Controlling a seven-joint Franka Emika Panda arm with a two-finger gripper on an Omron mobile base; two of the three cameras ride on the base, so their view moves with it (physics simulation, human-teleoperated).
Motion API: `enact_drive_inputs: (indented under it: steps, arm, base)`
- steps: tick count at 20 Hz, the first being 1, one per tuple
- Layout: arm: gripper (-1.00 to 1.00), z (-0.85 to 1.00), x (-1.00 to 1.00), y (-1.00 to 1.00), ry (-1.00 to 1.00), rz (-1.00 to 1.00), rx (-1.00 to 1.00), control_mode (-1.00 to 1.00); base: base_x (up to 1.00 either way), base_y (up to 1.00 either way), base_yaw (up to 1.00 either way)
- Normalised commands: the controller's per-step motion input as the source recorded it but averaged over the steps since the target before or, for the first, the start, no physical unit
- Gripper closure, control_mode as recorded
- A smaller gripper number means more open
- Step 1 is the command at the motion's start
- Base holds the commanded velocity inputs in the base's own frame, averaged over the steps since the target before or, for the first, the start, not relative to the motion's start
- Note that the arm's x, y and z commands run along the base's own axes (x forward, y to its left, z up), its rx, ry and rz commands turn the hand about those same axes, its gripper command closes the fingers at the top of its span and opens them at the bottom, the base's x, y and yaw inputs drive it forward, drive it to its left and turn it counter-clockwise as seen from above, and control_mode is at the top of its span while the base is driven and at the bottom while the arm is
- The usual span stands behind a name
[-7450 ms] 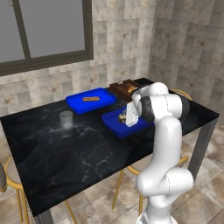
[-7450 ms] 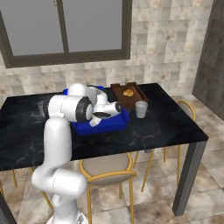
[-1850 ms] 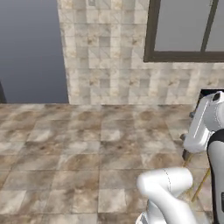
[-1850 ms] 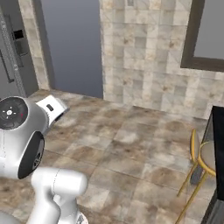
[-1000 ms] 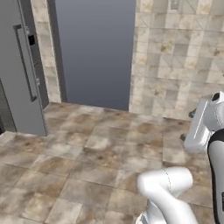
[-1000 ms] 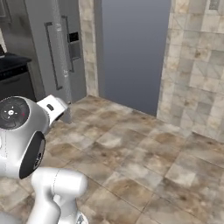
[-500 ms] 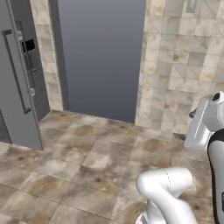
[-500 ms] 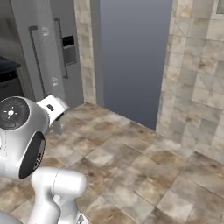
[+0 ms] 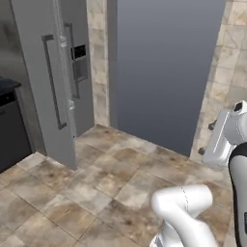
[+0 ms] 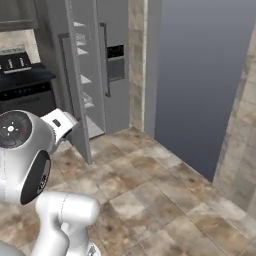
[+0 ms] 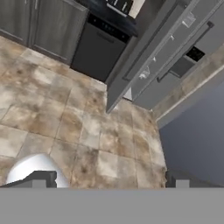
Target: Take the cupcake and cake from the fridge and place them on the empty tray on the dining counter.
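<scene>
Ahead, flat grey fridge (image 10: 107, 70), door ajar.

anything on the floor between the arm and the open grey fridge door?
Nothing: bare brown stone tiles run from the white arm to the tall grey fridge's open door, in the right base view.

Grey fridge (image 9: 46, 82), dark handles; mottled brown floor tiles (image 9: 96, 188).
</scene>
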Motion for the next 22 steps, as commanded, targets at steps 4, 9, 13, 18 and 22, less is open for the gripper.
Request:
enact_drive_inputs:
  steps: [4,9,13,18,22]
  arm:
    - [-1.00,0.00,0.00,0.00,0.00,0.00,0.00,1.00]
    - [-1.00,0.00,0.00,0.00,0.00,0.00,0.00,1.00]
    - [-1.00,0.00,0.00,0.00,0.00,0.00,0.00,1.00]
    - [-1.00,0.00,0.00,0.00,0.00,0.00,0.00,1.00]
    - [-1.00,0.00,0.00,0.00,0.00,0.00,0.00,1.00]
  base:
    - [1.00,-0.38,0.54]
    - [0.81,-0.54,0.38]
    - [0.46,-0.60,0.20]
    - [0.33,-0.45,0.13]
    - [0.49,-0.04,0.07]
